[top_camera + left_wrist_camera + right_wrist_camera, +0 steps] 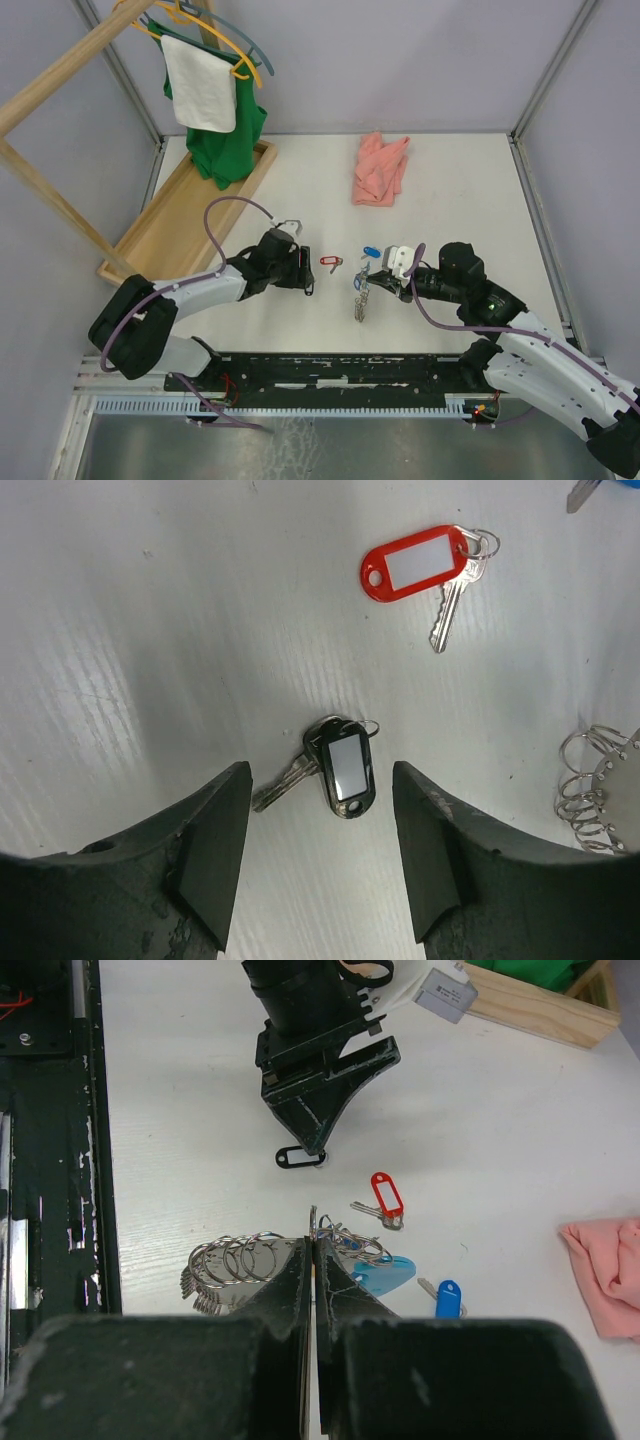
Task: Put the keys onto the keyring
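Note:
The keyring point(232, 1260), a loop strung with silvery rings and a light-blue tag point(388, 1276), is held up above the white table; it also shows in the top view point(361, 300). My right gripper point(314, 1244) is shut on a thin metal ring of the keyring. A black-tagged key point(346, 768) lies flat just beyond my left gripper point(319, 772), which is open and empty, its jaws on either side of it. A red-tagged key point(420, 564) lies farther out, between the two grippers point(330, 262). A blue-tagged key point(447, 1298) lies beside the light-blue tag.
A pink cloth point(380, 168) lies at the back of the table. A wooden tray point(170, 225) stands at the left under a rack with a green garment point(225, 140) on hangers. The black base rail point(340, 370) runs along the near edge.

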Available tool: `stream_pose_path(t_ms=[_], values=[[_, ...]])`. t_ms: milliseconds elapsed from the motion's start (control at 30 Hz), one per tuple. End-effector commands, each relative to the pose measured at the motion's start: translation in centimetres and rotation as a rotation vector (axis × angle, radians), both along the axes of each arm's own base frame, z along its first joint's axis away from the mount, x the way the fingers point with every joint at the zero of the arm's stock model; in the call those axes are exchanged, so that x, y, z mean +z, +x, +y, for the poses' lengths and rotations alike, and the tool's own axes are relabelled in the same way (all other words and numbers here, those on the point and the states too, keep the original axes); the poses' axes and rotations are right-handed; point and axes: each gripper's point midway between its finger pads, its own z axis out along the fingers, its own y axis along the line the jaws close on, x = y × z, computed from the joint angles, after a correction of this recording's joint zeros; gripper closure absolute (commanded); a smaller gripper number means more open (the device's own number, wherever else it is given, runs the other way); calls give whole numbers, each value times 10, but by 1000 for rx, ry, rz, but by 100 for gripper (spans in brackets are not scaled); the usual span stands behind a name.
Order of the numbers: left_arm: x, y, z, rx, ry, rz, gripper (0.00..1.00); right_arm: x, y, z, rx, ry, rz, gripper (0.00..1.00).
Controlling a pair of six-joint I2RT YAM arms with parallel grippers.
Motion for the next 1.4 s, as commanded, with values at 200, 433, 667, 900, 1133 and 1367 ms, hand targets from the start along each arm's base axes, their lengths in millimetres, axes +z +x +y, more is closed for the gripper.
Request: stream_pose_path(t_ms=[200, 433, 667, 900, 1133, 1367], values=[[-15, -14, -21, -86, -112, 68, 36, 25, 1, 7, 25, 77, -65, 99], [-4, -32, -60, -142, -221, 91, 38, 24, 0, 6, 24, 75, -64, 99], [23, -38, -84, -138, -324, 58, 41, 24, 1, 5, 16, 70, -67, 99], [29, -16, -52, -108, -146, -71, 47, 24, 2, 5, 12, 68, -65, 99], [31, 0, -45, -294, -92, -131, 46, 24, 2, 4, 12, 67, -65, 99], [26, 7, -65, -422, -160, -110, 41, 23, 2, 5, 13, 66, -63, 99]])
